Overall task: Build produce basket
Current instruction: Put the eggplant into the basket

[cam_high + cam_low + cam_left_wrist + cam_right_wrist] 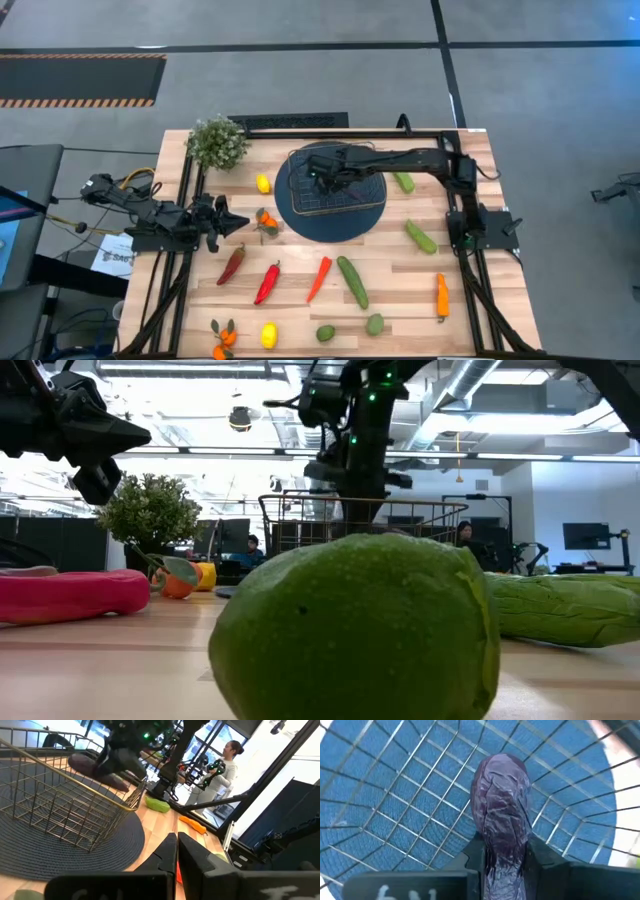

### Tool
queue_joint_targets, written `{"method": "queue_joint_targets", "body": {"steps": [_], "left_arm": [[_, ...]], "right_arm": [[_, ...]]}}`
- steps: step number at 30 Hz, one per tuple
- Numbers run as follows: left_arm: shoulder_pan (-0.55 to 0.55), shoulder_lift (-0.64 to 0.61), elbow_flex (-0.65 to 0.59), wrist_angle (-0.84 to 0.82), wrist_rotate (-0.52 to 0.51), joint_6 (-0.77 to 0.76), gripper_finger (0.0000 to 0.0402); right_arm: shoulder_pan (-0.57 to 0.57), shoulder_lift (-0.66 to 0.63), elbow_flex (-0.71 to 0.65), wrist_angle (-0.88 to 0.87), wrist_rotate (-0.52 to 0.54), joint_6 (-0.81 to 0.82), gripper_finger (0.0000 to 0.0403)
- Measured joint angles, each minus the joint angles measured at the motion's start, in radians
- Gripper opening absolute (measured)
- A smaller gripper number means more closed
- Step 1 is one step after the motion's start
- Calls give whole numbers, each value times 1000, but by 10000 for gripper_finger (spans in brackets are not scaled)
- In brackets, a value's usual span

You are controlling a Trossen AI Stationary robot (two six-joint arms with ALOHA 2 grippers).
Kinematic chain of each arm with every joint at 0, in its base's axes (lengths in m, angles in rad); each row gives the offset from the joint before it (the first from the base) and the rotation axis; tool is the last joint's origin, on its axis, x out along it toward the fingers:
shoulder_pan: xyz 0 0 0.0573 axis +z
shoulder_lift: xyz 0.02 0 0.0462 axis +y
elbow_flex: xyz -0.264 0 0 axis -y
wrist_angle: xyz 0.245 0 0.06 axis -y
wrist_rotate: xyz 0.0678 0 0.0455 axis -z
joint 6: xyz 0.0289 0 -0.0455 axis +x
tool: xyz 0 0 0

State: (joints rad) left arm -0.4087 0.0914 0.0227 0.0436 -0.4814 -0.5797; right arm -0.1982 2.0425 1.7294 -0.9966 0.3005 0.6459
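Observation:
The wire basket (333, 186) stands on a dark blue round mat (296, 222) at the table's middle. My right gripper (322, 177) reaches over the basket from the right and is shut on a purple eggplant (500, 800), which lies nearly level over the basket (410, 805). The left wrist view shows the eggplant (95, 770) over the basket (65, 805). My left gripper (238, 222) is shut and empty, hovering left of the mat. Other produce lies loose on the table: a lemon (263, 183), red peppers (267, 283), a cucumber (352, 281) and limes (374, 324). My right gripper pinches the eggplant between its two fingers (476, 857) near its middle. The fingers come slanting down from the table's right. The eggplant lies across the fingers, its two ends sticking out near the height of the basket's rim. It does not touch the mesh floor.
A potted plant (217, 141) stands at the far left. A tangerine with a leaf (266, 222) lies just right of my left gripper. More produce lies at the right: cucumbers (420, 236) and an orange pepper (442, 297). A lime (350, 630) fills the low view. A person (227, 765) stands beyond the table.

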Motion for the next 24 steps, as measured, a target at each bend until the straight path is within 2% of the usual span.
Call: {"method": "queue_joint_targets", "body": {"steps": [24], "left_arm": [[0,0,0,0,4,0,0]], "right_arm": [[-7,7,0,-32,-38,-68,79]]}}
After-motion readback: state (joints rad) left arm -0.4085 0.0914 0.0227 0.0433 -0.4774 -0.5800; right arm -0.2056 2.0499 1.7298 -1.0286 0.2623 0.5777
